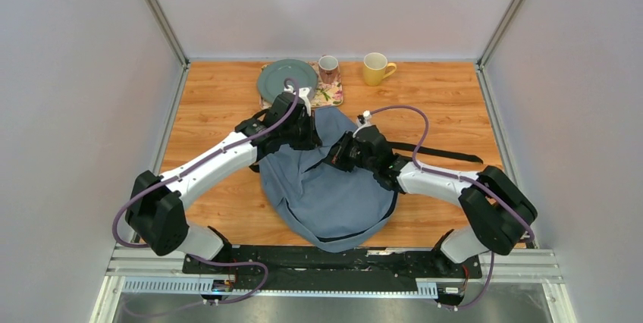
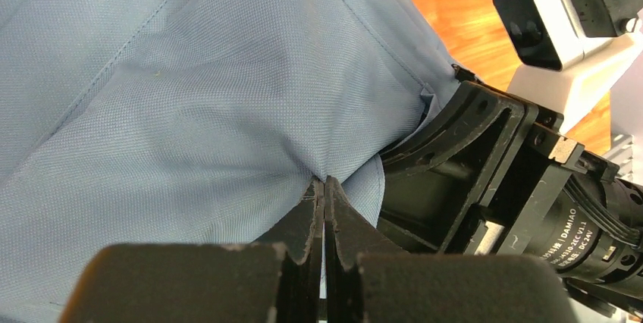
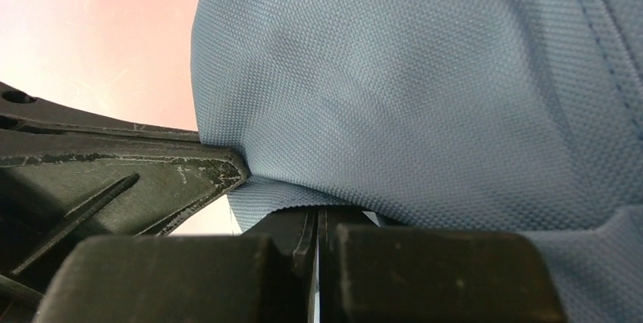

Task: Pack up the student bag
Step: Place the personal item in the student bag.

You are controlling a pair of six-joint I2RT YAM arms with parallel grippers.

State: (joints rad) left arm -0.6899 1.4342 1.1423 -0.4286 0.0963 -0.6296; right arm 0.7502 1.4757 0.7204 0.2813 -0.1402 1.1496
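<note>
The student bag [image 1: 326, 186], a large grey-blue fabric backpack, lies in the middle of the table with a black strap [image 1: 443, 154] trailing to the right. Both arms meet over its upper part. My left gripper [image 1: 309, 137] is shut, and in the left wrist view its tips [image 2: 324, 183] pinch a peak of the bag's fabric [image 2: 189, 95]. My right gripper [image 1: 339, 158] is shut beside it. In the right wrist view the fabric's edge [image 3: 288, 198] runs into its closed tips [image 3: 318, 213]. What is inside the bag is hidden.
At the back of the table stand a green plate [image 1: 286, 80], a flowered mug [image 1: 328, 69] on a flowered flat item [image 1: 331, 96], and a yellow mug [image 1: 374, 69]. The right arm's wrist and camera [image 2: 542, 20] crowd the left gripper. White walls enclose three sides.
</note>
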